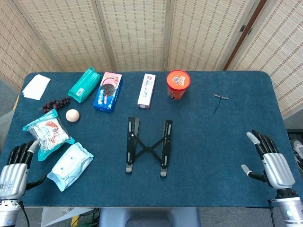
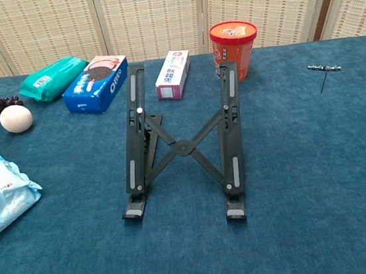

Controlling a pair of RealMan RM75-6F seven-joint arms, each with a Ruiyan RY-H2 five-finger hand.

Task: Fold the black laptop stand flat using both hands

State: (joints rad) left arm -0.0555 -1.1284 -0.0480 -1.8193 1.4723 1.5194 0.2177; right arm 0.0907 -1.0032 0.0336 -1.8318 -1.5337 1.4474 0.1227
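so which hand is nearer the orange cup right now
Right. The right hand rests open at the table's near right edge, diagonally across from the orange cup. The left hand sits at the near left corner, farther off.

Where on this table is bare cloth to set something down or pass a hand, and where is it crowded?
Free: the wide stretch between the stand and the right hand, below the small metal tool; also the near strip in front of the stand. Crowded: the left side, with packets by the left hand, egg, grapes and Oreo box.
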